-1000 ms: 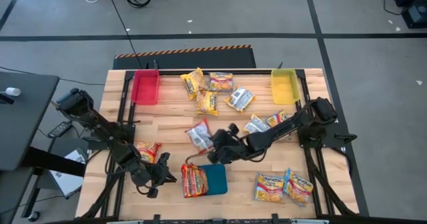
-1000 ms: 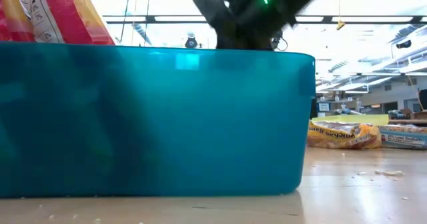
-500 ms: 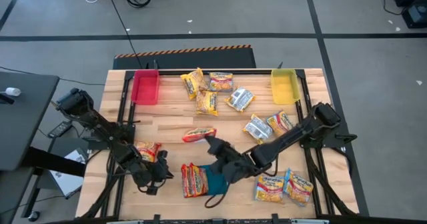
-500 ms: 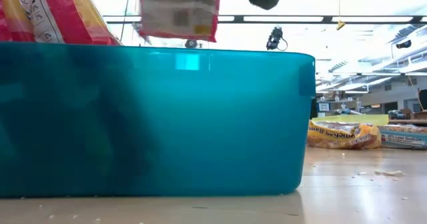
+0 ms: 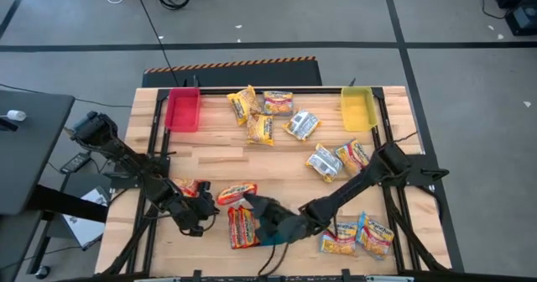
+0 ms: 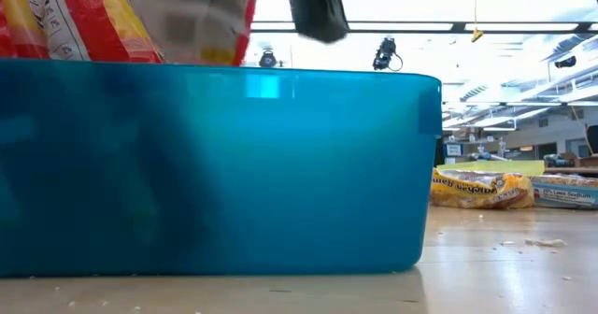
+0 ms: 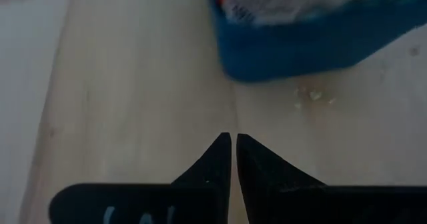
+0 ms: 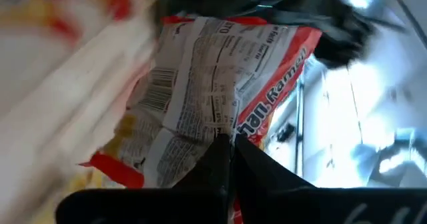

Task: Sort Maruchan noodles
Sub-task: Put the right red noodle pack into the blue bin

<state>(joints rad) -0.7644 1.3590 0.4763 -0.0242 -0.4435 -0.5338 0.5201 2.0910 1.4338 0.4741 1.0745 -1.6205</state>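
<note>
Right gripper (image 5: 252, 205) grips a red-orange packet (image 5: 236, 193) at the teal tray's (image 5: 273, 228) 10 o'clock; release low, squarely over it.

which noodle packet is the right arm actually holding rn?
The red-orange packet pinched in the right pincer, held up beside the teal tray, printed back toward the wrist camera. All other packets lie loose.

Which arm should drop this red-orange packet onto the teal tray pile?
Right. Its gripper is shut on the red-orange ramen packet right beside the teal tray; the left gripper is shut and empty.
</note>
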